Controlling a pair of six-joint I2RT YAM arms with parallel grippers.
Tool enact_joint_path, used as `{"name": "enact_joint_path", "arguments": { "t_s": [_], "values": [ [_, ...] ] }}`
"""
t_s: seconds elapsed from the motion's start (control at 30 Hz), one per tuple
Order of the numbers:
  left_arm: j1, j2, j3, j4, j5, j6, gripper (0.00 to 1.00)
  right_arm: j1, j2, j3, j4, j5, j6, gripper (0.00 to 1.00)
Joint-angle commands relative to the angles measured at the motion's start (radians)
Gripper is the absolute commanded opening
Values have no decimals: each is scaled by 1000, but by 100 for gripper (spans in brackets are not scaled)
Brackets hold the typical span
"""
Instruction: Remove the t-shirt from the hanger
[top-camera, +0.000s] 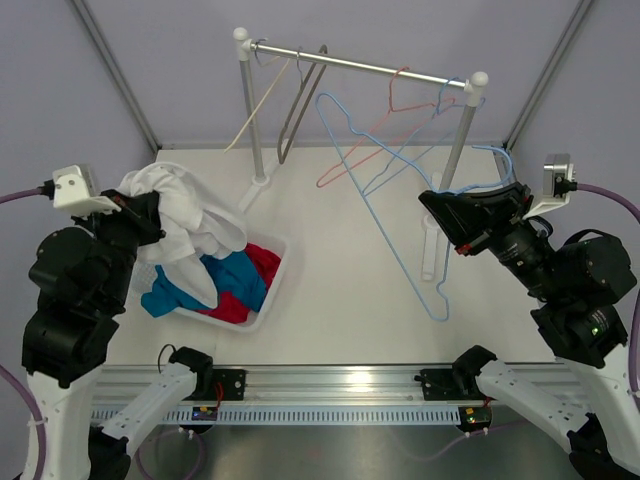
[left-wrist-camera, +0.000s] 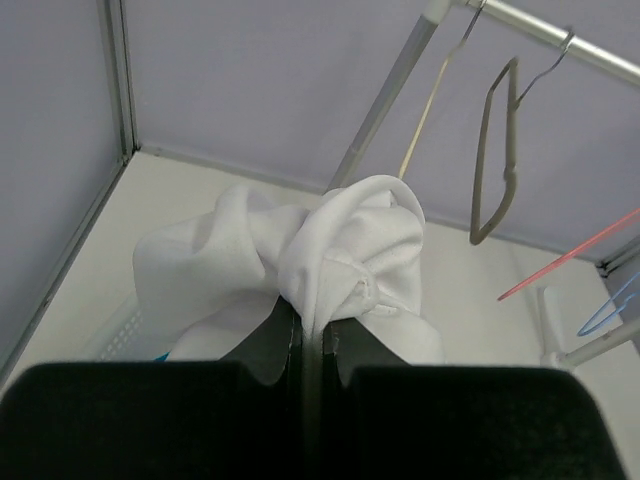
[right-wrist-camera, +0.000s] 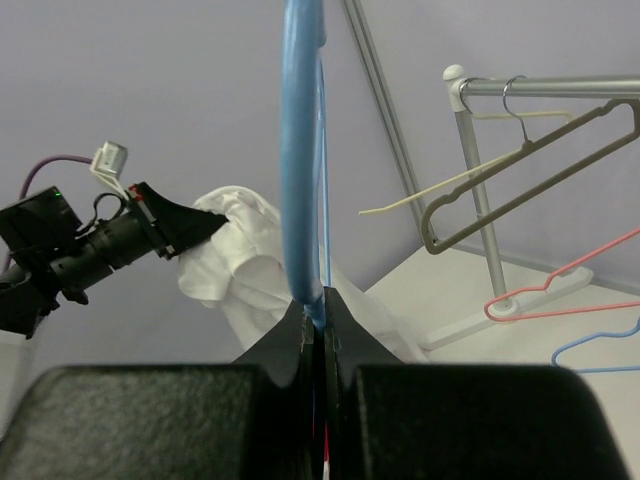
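t-shirt (top-camera: 190, 215) over white table (top-camera: 340, 290), lilac walls (top-camera: 180, 80)

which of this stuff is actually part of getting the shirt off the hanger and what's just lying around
Part of the job:
- white t-shirt, pinched in the left gripper
- blue hanger, clamped in the right gripper

Just lying about:
- basket with coloured clothes
- rack
- grey hanger and red hanger on its rail
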Motion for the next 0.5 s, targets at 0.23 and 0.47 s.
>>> {"name": "enact_joint_path", "arguments": {
  "t_s": [0.23, 0.47],
  "values": [
    [5, -31, -43, -31, 35, -21, 0, 5, 21, 28, 72, -10, 14, 0],
    [5, -14, -257, 134, 18, -25, 0, 5, 44, 5, 89, -10, 24, 0]
  ]
}}
